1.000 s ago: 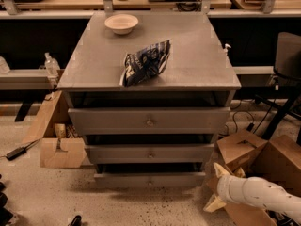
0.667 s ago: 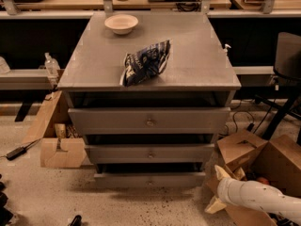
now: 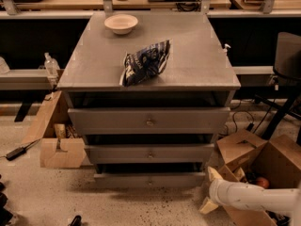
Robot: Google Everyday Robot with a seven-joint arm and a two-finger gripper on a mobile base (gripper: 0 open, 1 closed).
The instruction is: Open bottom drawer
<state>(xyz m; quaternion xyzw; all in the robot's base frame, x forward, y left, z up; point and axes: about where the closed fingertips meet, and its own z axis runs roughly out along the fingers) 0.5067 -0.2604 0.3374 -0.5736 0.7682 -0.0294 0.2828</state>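
Note:
The grey cabinet [image 3: 188,46] has three drawer fronts. The bottom drawer [image 3: 122,179] is the slimmest one, just above the floor, with a small round knob [image 3: 150,182] at its centre. It stands out a little further than the fronts above. My gripper [image 3: 210,190], on a white arm [image 3: 254,197] coming in from the lower right, hovers near the floor just right of the bottom drawer's right end. Its two tan fingers are spread apart and hold nothing. It does not touch the knob.
A white bowl [image 3: 121,23] and a blue chip bag [image 3: 145,62] lie on the cabinet top. Open cardboard boxes stand on the floor at left [image 3: 59,152] and right [image 3: 263,164], close to my arm. A dark chair [image 3: 287,60] is at right.
My gripper has shifted slightly left and down, towards the bottom drawer's right end. The drawers have not moved.

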